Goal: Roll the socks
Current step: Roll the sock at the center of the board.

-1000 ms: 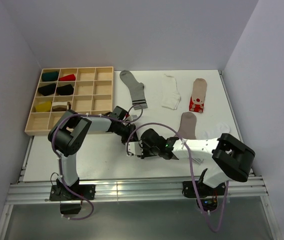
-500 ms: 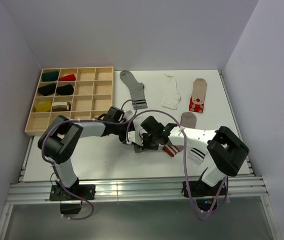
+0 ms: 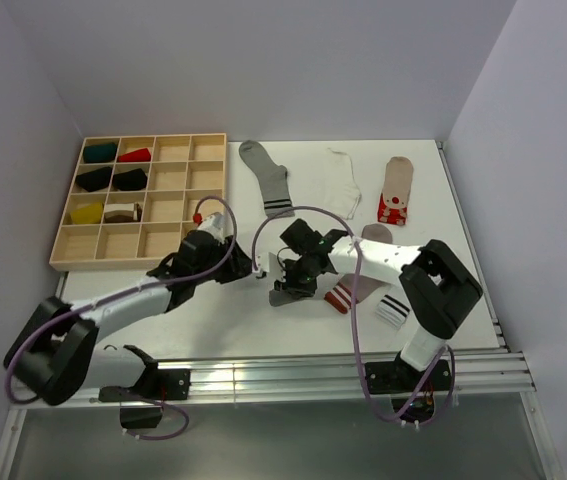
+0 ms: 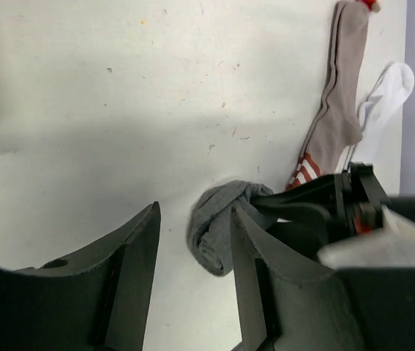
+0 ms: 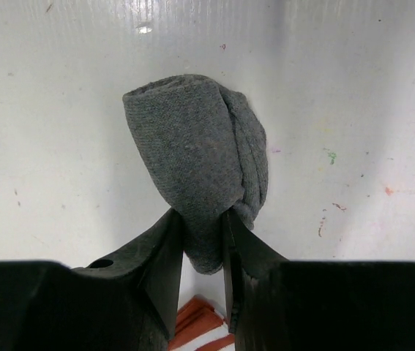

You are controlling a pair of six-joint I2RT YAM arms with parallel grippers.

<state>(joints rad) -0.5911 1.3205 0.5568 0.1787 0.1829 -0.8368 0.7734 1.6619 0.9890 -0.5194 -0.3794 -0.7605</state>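
A plain dark grey sock (image 5: pixel 196 157), rolled into a bundle, lies on the white table (image 3: pixel 203 315) near the middle (image 3: pixel 285 295). My right gripper (image 5: pixel 201 219) is shut on its near end; in the top view the gripper (image 3: pixel 295 283) sits just right of the bundle. My left gripper (image 4: pixel 194 213) is open and empty, a little left of the bundle (image 4: pixel 218 234), and shows in the top view (image 3: pixel 246 272). A taupe sock with red-white stripes (image 3: pixel 363 268) lies flat under the right arm. A white sock with black stripes (image 3: pixel 395 308) lies beside it.
A grey sock with dark cuff stripes (image 3: pixel 268 178), a plain white sock (image 3: pixel 341 185) and a taupe sock with a red end (image 3: pixel 395 190) lie flat at the back. A wooden compartment tray (image 3: pixel 178 205) holding rolled socks stands at the back left.
My left arm has swung its elbow out to the lower left and its gripper has drawn back from the bundle. My right gripper stays shut on the grey bundle.
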